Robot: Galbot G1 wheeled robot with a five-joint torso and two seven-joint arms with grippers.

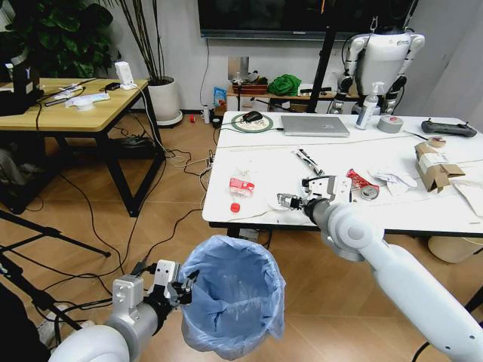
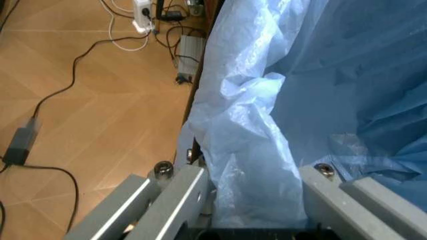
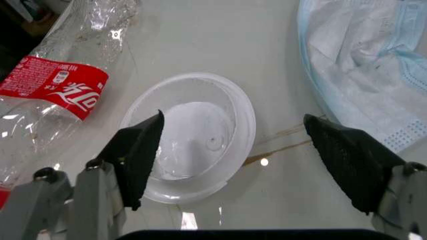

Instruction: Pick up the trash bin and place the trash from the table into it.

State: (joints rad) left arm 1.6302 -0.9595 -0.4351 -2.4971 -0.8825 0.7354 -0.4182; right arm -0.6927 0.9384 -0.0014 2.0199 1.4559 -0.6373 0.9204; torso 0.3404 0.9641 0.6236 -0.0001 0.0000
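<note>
The left gripper (image 1: 183, 287) held the trash bin (image 1: 234, 294) up off the floor, in front of the table's near left corner. In the left wrist view its fingers (image 2: 175, 196) were clamped on the bin's rim, with the crinkly light-blue bag (image 2: 267, 130) bunched between them. The bin's mouth stood open and tilted a little, just below the table's near edge.

Further right, the right gripper (image 1: 289, 200) hovered low over the near left part of the tabletop. Just left of it lay a crushed clear bottle with a red label (image 1: 241, 185) and a red cap (image 1: 235, 207). In the right wrist view its jaws stood wide apart over a small clear plastic cup (image 3: 193, 135) lying on the white surface, the bottle to one side and a pale blue face mask (image 3: 363, 65) to the other. More litter lay further right: a red wrapper (image 1: 358, 181), crumpled white paper (image 1: 394, 178) and a torn cardboard box (image 1: 436, 166).

By my reading, lifting the bin was done and collecting the litter was under way. The next move would call for lowering and closing squarely on the thin cup, which could slip or crush.
</note>
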